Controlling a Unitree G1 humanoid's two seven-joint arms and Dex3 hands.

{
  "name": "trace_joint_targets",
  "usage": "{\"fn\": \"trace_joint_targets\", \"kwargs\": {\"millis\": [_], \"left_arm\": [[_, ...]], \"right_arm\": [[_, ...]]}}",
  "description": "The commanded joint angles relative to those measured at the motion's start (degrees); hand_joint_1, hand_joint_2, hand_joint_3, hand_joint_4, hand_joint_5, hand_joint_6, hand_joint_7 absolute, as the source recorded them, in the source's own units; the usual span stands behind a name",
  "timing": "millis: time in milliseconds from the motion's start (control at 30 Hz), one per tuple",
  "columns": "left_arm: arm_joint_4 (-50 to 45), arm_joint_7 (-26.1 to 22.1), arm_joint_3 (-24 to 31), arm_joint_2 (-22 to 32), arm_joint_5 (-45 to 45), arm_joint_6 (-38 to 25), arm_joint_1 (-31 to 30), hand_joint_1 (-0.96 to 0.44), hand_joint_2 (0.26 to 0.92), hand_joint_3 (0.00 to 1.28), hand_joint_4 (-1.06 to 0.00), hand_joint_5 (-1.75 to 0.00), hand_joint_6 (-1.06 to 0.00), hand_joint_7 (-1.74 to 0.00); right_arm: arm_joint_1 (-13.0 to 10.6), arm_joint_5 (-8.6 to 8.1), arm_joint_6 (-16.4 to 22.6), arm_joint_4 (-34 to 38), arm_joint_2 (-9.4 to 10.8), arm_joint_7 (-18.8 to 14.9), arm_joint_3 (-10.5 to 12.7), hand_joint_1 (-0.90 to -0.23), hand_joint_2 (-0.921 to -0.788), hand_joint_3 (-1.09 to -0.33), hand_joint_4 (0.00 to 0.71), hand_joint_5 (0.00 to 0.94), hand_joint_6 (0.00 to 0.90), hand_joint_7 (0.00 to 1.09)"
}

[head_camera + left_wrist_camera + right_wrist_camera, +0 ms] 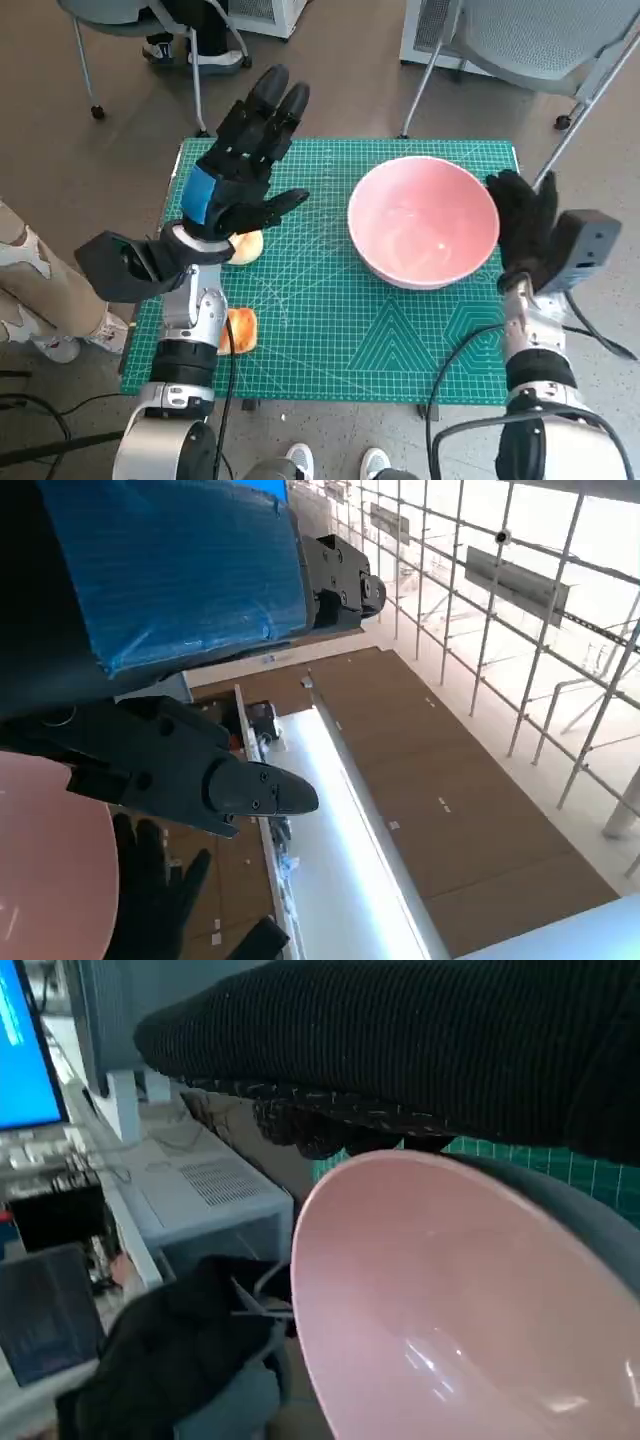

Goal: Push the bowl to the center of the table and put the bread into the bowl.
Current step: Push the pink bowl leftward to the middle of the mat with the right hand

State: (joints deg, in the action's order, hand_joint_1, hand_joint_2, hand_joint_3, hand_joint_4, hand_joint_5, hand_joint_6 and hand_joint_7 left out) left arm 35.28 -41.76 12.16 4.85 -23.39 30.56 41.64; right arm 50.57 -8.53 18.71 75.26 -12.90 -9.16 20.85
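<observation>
1. While bowl [423, 221] sits right of centre on green mat [330, 340], push judged under way or barely begun; bread not yet in bowl.
2. Right hand [522, 225] against bowl's right rim, gloved fingers upright and loosely apart, holding nothing.
3. Left hand [243, 165] raised over mat's left side, fingers stretched out and apart, nothing held.
4. Bread: two pieces at left, one bread roll [246, 247] half hidden under left hand, one bread slice [240, 329] nearer, beside the forearm.
5. Bowl pale pink, glossy, round, deep, upright, nothing inside. Bread golden-brown, small.
</observation>
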Motion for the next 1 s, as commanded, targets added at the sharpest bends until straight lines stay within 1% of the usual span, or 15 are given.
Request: {"fn": "trace_joint_targets", "kwargs": {"millis": [33, 200, 367, 567, 767, 1000], "left_arm": [[0.07, -0.17, 0.17, 0.40, -0.39, 0.43, -0.19, -0.15, 0.921, 0.23, -0.04, 0.00, -0.19, 0.00], [-0.01, -0.08, 0.12, 0.31, -0.29, 0.49, -0.33, -0.16, 0.921, 0.23, -0.04, 0.00, -0.19, 0.00], [-0.17, -0.04, 0.15, 0.40, -0.29, 0.42, -0.46, -0.16, 0.921, 0.23, -0.04, 0.00, -0.19, 0.00], [-0.30, -0.14, 0.32, 0.67, -0.48, 0.24, -0.56, -0.16, 0.921, 0.23, -0.04, 0.00, -0.19, -0.01], [-0.82, 0.10, 0.38, 0.84, -0.52, -0.03, -0.70, -0.16, 0.921, 0.24, -0.04, 0.00, -0.19, -0.01], [-1.24, 0.53, 0.37, 0.84, -0.37, 0.16, -0.97, -0.16, 0.921, 0.24, -0.04, 0.00, -0.19, 0.00]], "right_arm": [[-0.34, 1.22, -0.64, 0.79, 1.30, 0.86, -0.92, -0.611, -0.921, -0.759, 0.247, 0.015, 0.311, 0.11], [-0.17, 1.26, -0.36, 0.79, 2.41, 0.87, -1.16, -0.626, -0.921, -0.763, 0.265, 0.020, 0.322, 0.12], [0.15, 1.45, -0.21, 0.81, 3.32, 1.00, -1.27, -0.646, -0.921, -0.758, 0.268, 0.018, 0.333, 0.12], [0.37, 2.47, 0.00, 0.89, 3.90, 1.16, -2.09, -0.665, -0.921, -0.757, 0.263, 0.012, 0.319, 0.11], [0.62, 3.05, -0.20, 1.06, 4.43, 1.35, -2.60, -0.668, -0.921, -0.770, 0.255, 0.005, 0.311, 0.11], [0.86, 2.68, -0.04, 0.99, 5.57, 1.53, -2.67, -0.645, -0.921, -0.781, 0.257, 0.005, 0.306, 0.11]]}}
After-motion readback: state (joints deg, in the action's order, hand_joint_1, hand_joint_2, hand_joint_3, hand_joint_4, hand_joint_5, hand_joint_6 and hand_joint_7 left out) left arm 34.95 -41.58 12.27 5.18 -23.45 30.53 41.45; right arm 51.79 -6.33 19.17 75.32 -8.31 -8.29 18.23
